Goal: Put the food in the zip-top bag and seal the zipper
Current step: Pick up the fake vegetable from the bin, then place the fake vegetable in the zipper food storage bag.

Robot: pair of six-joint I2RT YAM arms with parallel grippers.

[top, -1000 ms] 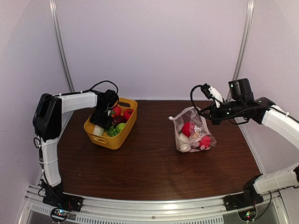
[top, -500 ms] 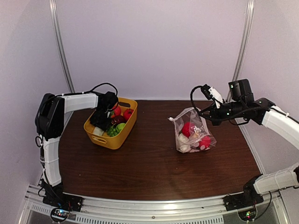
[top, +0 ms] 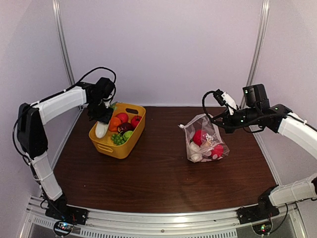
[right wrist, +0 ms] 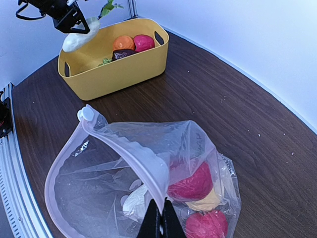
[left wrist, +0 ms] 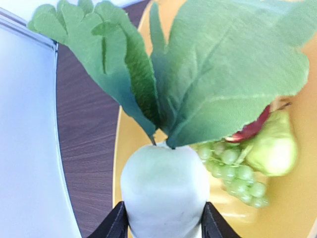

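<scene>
Bright, even, soft light; white radish (left wrist: 163, 193) perhaps slightly blurred close-up.

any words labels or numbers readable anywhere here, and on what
None: no readable text in any view.
The zip-top bag, the yellow tub and the white radish show no print, brand or number.

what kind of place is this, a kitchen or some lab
Probably a robot test cell: plain pale walls box in a single table, the left arm and right arm are bolted to a metal rail, and the food is toy.
</scene>
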